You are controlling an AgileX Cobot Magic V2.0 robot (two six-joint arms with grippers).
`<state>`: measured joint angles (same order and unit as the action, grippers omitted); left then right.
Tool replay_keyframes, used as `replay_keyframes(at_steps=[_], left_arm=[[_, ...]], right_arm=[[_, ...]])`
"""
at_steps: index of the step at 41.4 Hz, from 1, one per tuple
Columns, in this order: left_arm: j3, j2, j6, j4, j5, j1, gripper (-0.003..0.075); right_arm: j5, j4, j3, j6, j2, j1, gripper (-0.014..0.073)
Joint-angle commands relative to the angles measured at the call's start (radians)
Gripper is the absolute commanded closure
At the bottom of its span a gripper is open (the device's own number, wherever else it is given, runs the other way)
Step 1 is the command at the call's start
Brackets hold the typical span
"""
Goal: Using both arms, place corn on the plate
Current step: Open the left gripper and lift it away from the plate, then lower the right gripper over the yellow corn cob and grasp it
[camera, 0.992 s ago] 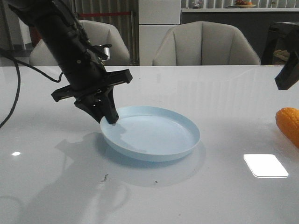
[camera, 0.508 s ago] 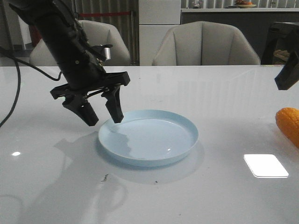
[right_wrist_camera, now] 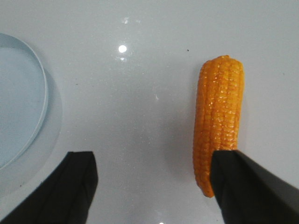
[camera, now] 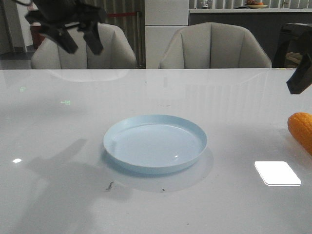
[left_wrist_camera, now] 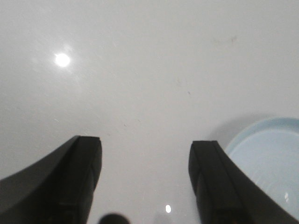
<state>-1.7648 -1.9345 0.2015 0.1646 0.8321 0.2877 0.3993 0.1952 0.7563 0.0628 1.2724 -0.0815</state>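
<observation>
Lifted clear of the plate point(camera: 155, 143), the left gripper point(camera: 78, 38) hangs partly open and empty, so the right gripper point(right_wrist_camera: 152, 186), also spread empty, must next close on the corn point(right_wrist_camera: 218, 121) lying on the table well right of the plate.

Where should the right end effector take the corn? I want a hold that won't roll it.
Probably across its middle, coming straight down. The corn lies flat on the table, apart from the plate. The right end effector is open, one finger overlapping the cob's near end in view, so it likely needs recentring so the fingers span the cob.
</observation>
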Motion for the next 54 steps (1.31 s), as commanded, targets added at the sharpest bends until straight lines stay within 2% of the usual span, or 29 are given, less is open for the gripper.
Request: replay_keyframes(at_steps=[1,9,17,24,33,41,46,50,54], left_arm=[[-0.010,0.128,0.005,0.002,-0.094,-0.046,0.0293],[0.139,0.294,0.005,0.002,-0.213,-0.166,0.0346],[0.447,0.485,0.026,0.002,-0.372,-0.285,0.0405],[0.721,0.649,0.064,0.002,-0.543,-0.321,0.0439],[0.999,0.798,0.064,0.008,-0.632,-0.323,0.0455],[1.086,0.856,0.064,0.008,-0.622,-0.323,0.0463],[1.088,0.858,0.064,0.008,-0.616,-0.323,0.0463],[1.088,0.858,0.064,0.008,-0.616,-0.323,0.0463],[1.088,0.858,0.064,0.008,-0.622,-0.323,0.0463]], right_arm=[[-0.047,0.003,0.034,0.001,-0.022,0.009,-0.0009],[-0.047,0.003,0.034,0.001,-0.022,0.009,-0.0009],[-0.046,0.003,0.034,0.001,-0.022,0.009,-0.0009],[-0.045,0.003,0.034,0.001,-0.022,0.009,-0.0009],[-0.033,0.003,0.034,0.001,-0.022,0.009,-0.0009],[-0.012,0.003,0.038,-0.029,-0.021,0.048,-0.0009],[0.035,0.003,0.091,-0.097,-0.004,0.161,-0.0009],[0.104,-0.005,0.158,-0.056,0.040,0.241,-0.0009],[0.176,-0.005,0.237,0.029,0.115,0.257,-0.0009]])
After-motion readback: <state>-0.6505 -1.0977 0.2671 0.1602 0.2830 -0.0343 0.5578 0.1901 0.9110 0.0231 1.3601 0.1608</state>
